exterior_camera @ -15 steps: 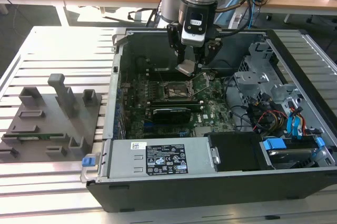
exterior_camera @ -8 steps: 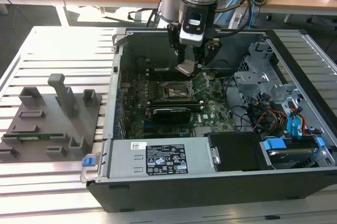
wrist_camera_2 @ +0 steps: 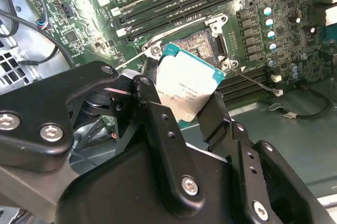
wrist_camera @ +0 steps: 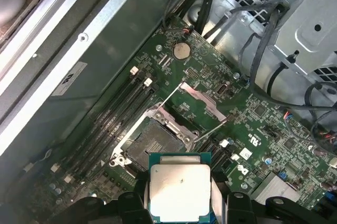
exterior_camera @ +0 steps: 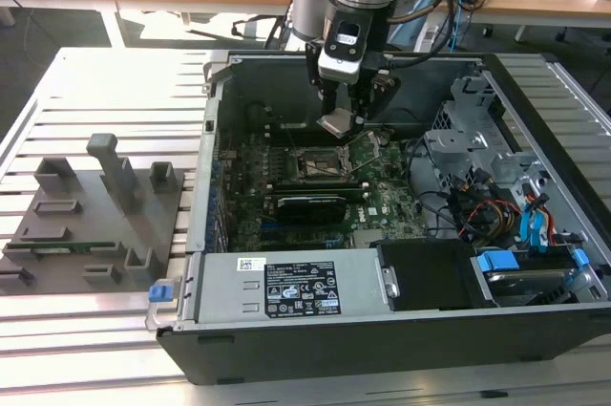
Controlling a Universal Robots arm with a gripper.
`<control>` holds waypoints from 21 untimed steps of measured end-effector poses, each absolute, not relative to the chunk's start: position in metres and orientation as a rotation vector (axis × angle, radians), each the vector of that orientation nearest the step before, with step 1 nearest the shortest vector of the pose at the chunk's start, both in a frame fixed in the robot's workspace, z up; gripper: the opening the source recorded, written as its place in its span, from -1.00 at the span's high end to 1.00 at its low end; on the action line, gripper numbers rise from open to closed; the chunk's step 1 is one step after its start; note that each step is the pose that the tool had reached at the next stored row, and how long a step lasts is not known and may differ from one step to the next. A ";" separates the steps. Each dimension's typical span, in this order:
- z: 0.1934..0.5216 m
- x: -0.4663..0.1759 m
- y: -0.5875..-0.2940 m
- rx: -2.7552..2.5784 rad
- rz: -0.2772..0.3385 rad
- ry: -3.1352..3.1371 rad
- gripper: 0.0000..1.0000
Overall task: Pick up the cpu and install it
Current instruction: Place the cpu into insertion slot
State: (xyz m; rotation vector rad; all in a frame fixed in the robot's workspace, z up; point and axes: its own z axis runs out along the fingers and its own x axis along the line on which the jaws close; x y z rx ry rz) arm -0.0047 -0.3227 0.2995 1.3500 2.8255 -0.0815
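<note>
My gripper [exterior_camera: 342,112] is shut on the cpu [exterior_camera: 339,123], a small flat square chip with a pale metal top and a teal rim. The cpu [wrist_camera: 180,188] hangs just above the motherboard inside the open computer case. In the second wrist view the cpu [wrist_camera_2: 188,87] sits tilted between the black fingers [wrist_camera_2: 158,118]. Below it lies the open black socket [wrist_camera: 149,145], with its metal load plate [wrist_camera: 197,99] swung up beside it. In the exterior view the socket [exterior_camera: 317,166] is a little below and toward the exterior view's left of the held chip.
The green motherboard [exterior_camera: 382,198] carries memory slots [wrist_camera: 113,118], a coin cell [wrist_camera: 181,50] and a long black card [exterior_camera: 310,205]. Drive cage [exterior_camera: 468,129] and cables [exterior_camera: 496,210] fill the case's right side. A grey fixture tray [exterior_camera: 91,215] stands at the exterior view's left.
</note>
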 end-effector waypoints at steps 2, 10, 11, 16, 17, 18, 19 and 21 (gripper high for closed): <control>0.299 -0.005 -0.323 1.378 -0.082 2.812 -0.09; 0.299 -0.005 -0.323 1.475 -0.084 2.764 -0.09; 0.299 -0.005 -0.323 1.482 -0.083 2.761 -0.09; 0.299 -0.005 -0.323 1.532 -0.084 2.734 -0.09; 0.299 -0.005 -0.323 1.544 -0.084 2.728 -0.09; 0.299 -0.005 -0.323 1.551 -0.084 2.724 -0.09; 0.299 -0.005 -0.323 1.558 -0.084 2.720 -0.09; 0.299 -0.005 -0.323 1.578 -0.085 2.709 -0.09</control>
